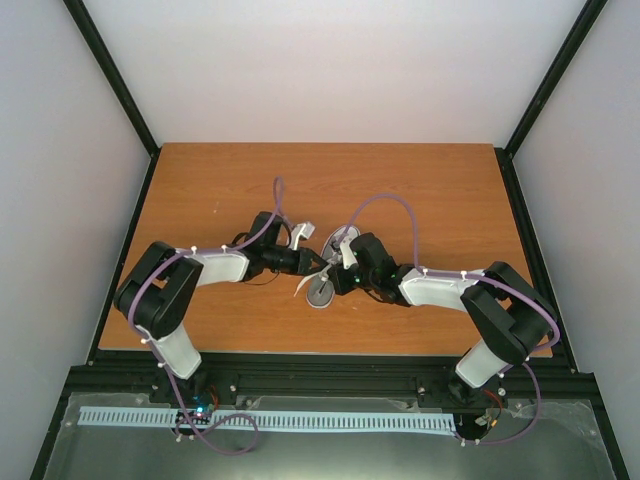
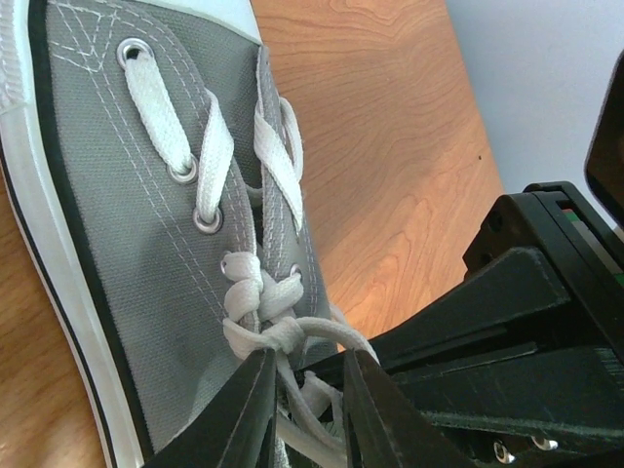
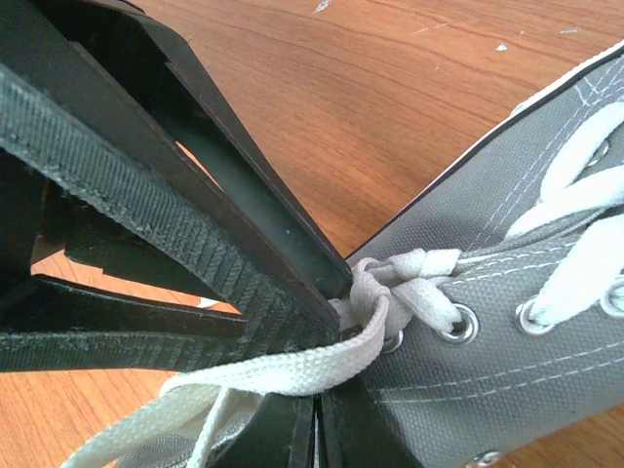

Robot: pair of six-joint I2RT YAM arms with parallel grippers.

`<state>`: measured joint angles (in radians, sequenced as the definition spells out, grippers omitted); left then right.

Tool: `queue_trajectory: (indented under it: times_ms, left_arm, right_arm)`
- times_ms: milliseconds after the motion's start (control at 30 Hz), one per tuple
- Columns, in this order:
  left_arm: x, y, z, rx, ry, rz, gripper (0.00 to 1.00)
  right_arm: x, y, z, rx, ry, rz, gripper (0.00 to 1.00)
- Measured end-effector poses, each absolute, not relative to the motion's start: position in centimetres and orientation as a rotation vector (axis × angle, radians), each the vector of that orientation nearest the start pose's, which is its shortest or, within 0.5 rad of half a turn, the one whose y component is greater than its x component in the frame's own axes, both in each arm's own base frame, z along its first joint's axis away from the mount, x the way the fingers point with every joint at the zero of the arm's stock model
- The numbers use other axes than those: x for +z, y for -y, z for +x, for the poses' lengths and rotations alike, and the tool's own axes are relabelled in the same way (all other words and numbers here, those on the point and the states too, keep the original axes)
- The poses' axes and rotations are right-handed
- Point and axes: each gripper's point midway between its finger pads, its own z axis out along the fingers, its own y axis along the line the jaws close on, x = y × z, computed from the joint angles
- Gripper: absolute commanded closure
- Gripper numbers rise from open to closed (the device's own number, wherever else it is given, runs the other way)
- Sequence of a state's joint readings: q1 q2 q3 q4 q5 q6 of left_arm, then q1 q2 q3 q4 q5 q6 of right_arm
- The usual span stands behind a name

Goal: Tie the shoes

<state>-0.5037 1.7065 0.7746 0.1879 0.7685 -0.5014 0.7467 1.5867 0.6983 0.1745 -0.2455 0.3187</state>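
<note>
Sneaker: the grey sneaker is lying mid-tabletop, between your two arms.
Laces: the white laces are crossing into a knot at the top eyelets.
Left end effector: its fingers are standing narrowly apart around a lace strand by the knot; you cannot tell whether they are pinching it.
Right end effector: its fingers are pressing together just below the knot, with a lace strand passing across them.

Grey canvas shoe with white stitching, white laces, white toe cap, white sole rim with thin black edging, silver eyelets, orange-brown woodgrain table, pale grey wall
</note>
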Motion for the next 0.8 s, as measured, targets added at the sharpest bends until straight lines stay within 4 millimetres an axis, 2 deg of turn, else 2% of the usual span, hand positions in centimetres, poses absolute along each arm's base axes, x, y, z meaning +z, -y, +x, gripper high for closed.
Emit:
queue_trajectory:
  times_ms: [533,633,800]
  left_arm:
    - [7.93,29.96,28.89,-1.406,-2.427,0.448,0.72]
    - [7.89,30.0,28.89,-1.416,-2.425,0.451,0.76]
    - [7.84,30.21,28.75,-1.444,-2.417,0.468,0.92]
  right_arm:
    - [6.71,-30.71,27.02,0.811,-2.317,-0.642,0.97]
    - [6.7,-30.71,27.01,0.811,-2.317,-0.642,0.97]
    - [6.61,-30.68,27.0,0.809,-2.32,-0.642,0.97]
